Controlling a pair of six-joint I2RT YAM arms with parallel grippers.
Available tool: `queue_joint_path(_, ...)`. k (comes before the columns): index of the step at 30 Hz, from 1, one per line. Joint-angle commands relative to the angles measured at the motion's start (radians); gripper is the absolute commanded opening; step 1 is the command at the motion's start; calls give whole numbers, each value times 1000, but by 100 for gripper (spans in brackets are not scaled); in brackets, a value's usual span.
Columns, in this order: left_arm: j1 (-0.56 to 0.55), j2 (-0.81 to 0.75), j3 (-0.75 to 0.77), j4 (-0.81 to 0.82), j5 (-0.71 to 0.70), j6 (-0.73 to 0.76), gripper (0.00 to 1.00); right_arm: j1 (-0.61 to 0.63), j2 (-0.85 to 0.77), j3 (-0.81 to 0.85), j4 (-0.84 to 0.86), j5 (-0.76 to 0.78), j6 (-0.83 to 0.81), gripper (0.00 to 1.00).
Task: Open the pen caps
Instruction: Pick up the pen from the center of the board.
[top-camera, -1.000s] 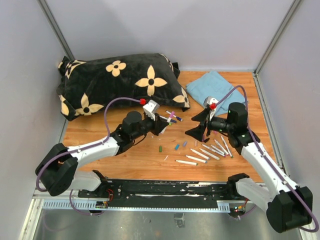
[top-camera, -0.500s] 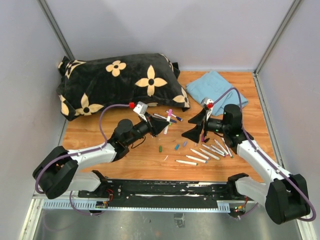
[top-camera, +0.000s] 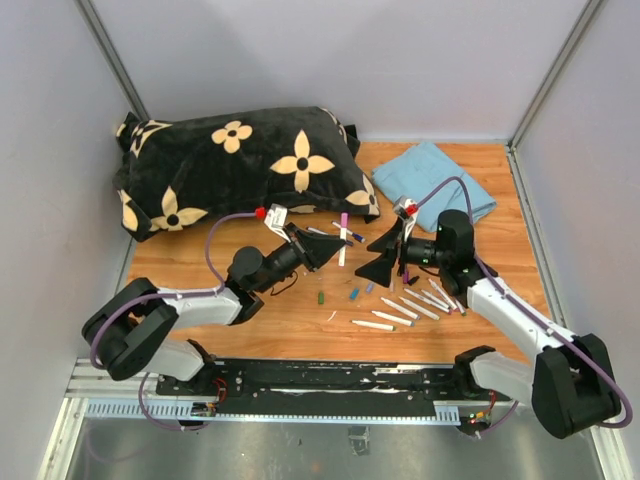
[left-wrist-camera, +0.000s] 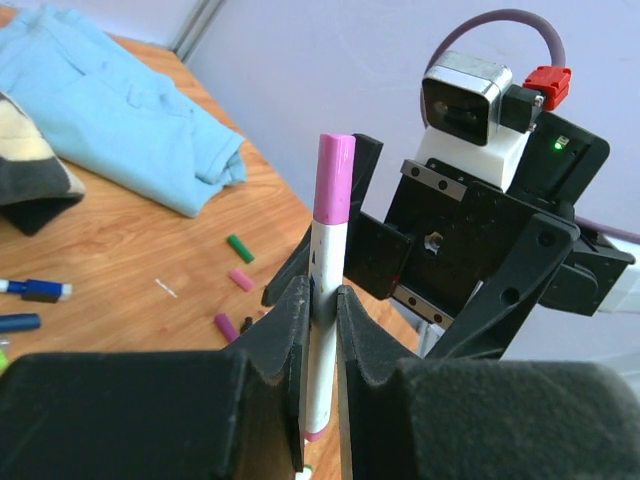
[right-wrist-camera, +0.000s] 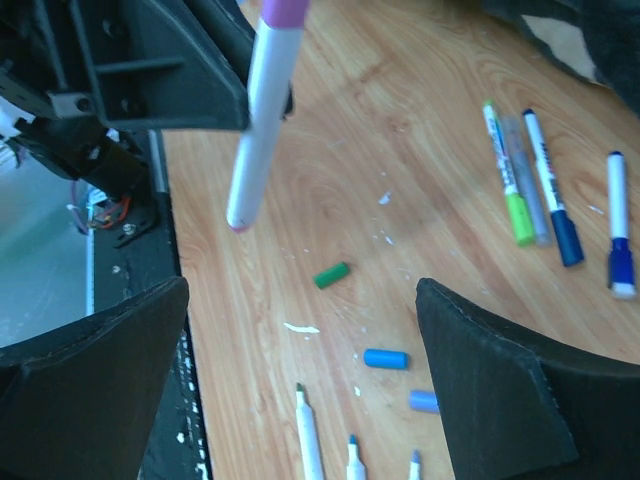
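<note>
Between the clamped jaws of the left gripper (top-camera: 335, 240) stands a slim white-barrelled marker pen (left-wrist-camera: 322, 250), upright, its pink cylindrical plastic cap (left-wrist-camera: 334, 180) on, above the jaws. Just right, the right gripper (top-camera: 380, 257) faces it, jaws spread wide, empty. Below both, a short green plastic cap (top-camera: 321, 297) and a short blue plastic cap (top-camera: 353, 294) lie loose on the wooden table (top-camera: 300, 320).

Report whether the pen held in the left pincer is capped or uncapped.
Capped. A pink cap sits on the upper end of the white pen, whose barrel the left pincer grips.
</note>
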Motion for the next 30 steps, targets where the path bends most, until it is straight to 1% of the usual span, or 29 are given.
queue_joint_path(1,-31,57,-18,198,-42,-55,0,46,-17,-18,96,-15,105,97)
queue_joint_path(4,-51,99,-16,276,-60,-76,0,52,-11,-18,112,0,157,93)
queue_joint_path(7,-74,126,-15,315,-88,-81,0,58,-10,-19,108,30,182,88)
queue_joint_path(13,-116,160,3,329,-132,-73,0,80,-8,-13,102,35,193,76)
queue_joint_path(18,-137,193,9,371,-137,-87,0,87,-15,-5,81,61,179,63)
queue_joint_path(22,-153,209,14,384,-139,-82,0,88,-14,1,77,50,176,42)
queue_joint_path(26,-164,210,19,384,-137,-66,0,89,-8,16,59,13,162,10)
queue_joint_path(27,-165,206,18,380,-137,-63,1,89,-6,21,51,4,158,3)
queue_joint_path(28,-165,200,17,376,-136,-57,1,89,-5,28,40,-7,154,1)
queue_joint_path(30,-165,179,10,364,-132,-42,8,89,-4,41,24,-34,145,1)
